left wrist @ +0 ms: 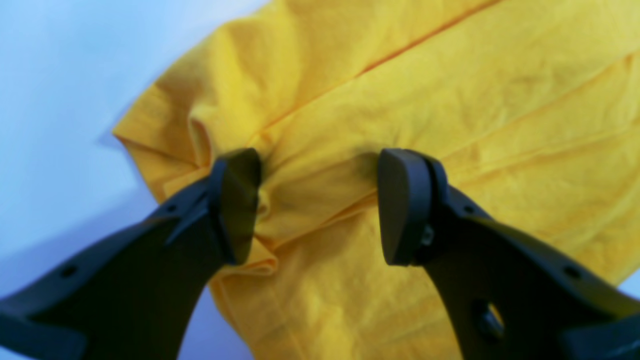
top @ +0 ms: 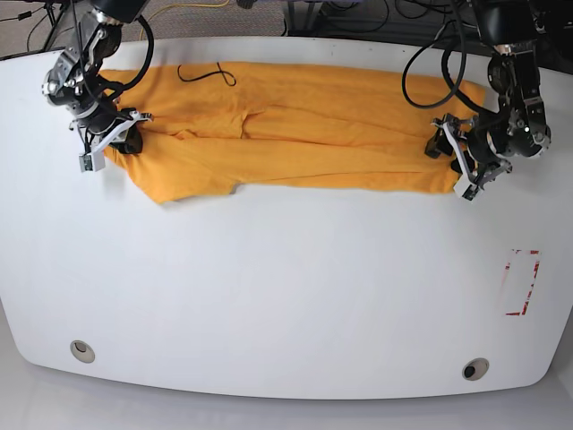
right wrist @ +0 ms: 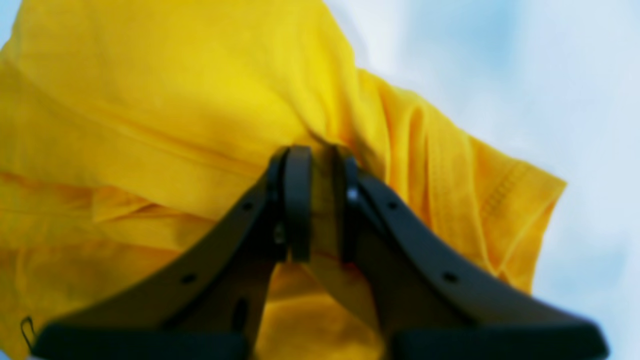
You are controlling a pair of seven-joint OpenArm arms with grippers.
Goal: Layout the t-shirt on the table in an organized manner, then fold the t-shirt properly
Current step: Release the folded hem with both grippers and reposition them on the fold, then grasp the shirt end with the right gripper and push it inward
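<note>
The orange-yellow t-shirt [top: 286, 134] lies stretched in a long band across the far part of the white table [top: 286, 296], with a bit of black lettering [top: 206, 73] showing near its far edge. My right gripper [top: 112, 143] holds the shirt's left end. In the right wrist view it [right wrist: 322, 210] is shut on a pinched fold of the t-shirt [right wrist: 175, 110]. At the shirt's right end, my left gripper [top: 458, 163] rests on the cloth. The left wrist view shows it [left wrist: 320, 200] open, its fingers either side of a bunched ridge of the t-shirt [left wrist: 450, 100].
A red-white tape rectangle [top: 521, 282] marks the table at the right. Two round metal grommets [top: 81, 350] [top: 475, 368] sit near the front edge. Cables and dark equipment lie beyond the table's far edge [top: 358, 18].
</note>
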